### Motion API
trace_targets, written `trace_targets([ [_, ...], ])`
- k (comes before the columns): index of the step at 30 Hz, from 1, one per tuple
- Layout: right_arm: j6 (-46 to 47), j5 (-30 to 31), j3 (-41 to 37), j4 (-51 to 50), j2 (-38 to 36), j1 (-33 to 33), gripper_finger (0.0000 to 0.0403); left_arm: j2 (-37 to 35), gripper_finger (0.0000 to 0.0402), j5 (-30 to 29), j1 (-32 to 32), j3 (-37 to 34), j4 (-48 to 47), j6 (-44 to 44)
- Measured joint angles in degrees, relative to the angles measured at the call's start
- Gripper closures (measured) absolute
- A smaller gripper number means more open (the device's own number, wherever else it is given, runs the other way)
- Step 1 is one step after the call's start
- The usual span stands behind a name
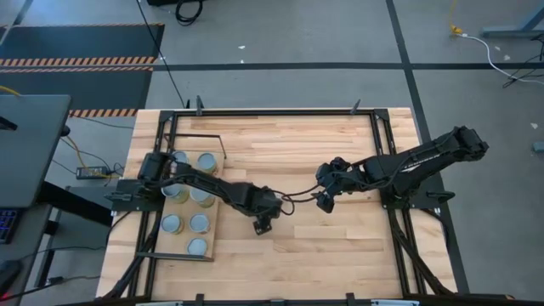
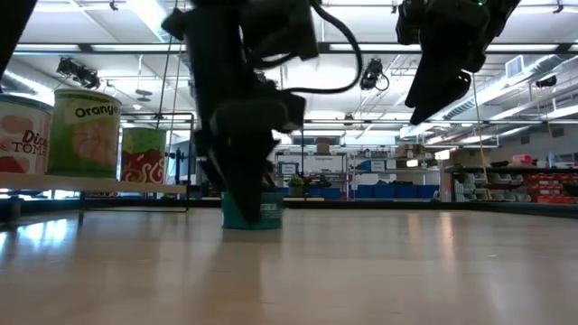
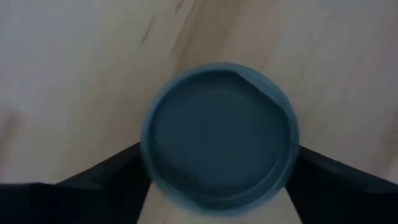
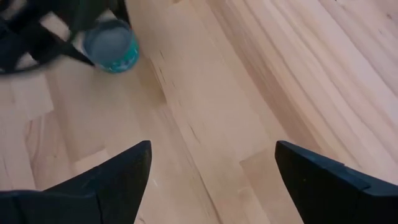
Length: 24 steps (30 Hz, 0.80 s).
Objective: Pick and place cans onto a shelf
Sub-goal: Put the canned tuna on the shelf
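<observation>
A teal can (image 3: 219, 134) with a silvery-blue round top stands upright on the plank table (image 1: 340, 246), also visible in the low view (image 2: 253, 212) and the right wrist view (image 4: 112, 45). My left gripper (image 1: 262, 226) points down over it, one finger on each side of its wall. My right gripper (image 1: 325, 202) hangs open above bare table to the can's right (image 4: 211, 162), holding nothing. The shelf (image 1: 217, 217), a pale board in a black frame at the table's left, carries several cans (image 1: 199, 223). My left gripper comes at the teal can from above, its fingers (image 3: 118, 171) standing at opposite sides of the can's wall just below the rim (image 3: 147, 163). I cannot tell whether they touch it. The can stands upright with its base on the table.
Labelled cans (image 2: 83, 131) stand in rows on the shelf's edge (image 2: 90, 188) at the left of the low view. A black metal frame (image 1: 280, 110) runs along the table's far edge and sides. Bare planks lie between the can and the table's near edge.
</observation>
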Motion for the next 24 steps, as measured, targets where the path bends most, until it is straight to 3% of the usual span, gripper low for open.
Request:
trace_targets([
  [5,0.3,-0.02,-0.21,0.87,0.0,0.0,0.0054,-6.27,0.0133,0.8,-0.19,0.02,-8.83,-8.54],
  [10,0.66,-0.89,-0.21,2.44,0.0,-0.04,0.0054,-16.61,0.0133,2.36,-1.48,0.04,-18.83,-23.39],
  [16,1.66,-1.4,-0.21,4.67,0.0,-0.04,0.0054,-28.21,0.0127,4.33,-7.34,0.07,-32.39,-41.18],
  [20,1.65,-1.93,-0.21,4.79,0.0,-0.42,0.0054,-32.35,0.0124,5.31,-12.23,0.07,-37.1,-48.67],
  [24,1.41,-5.24,-0.21,4.69,0.02,-1.69,0.0054,-34.18,0.0126,10.65,-17.08,0.07,-38.9,-53.41],
])
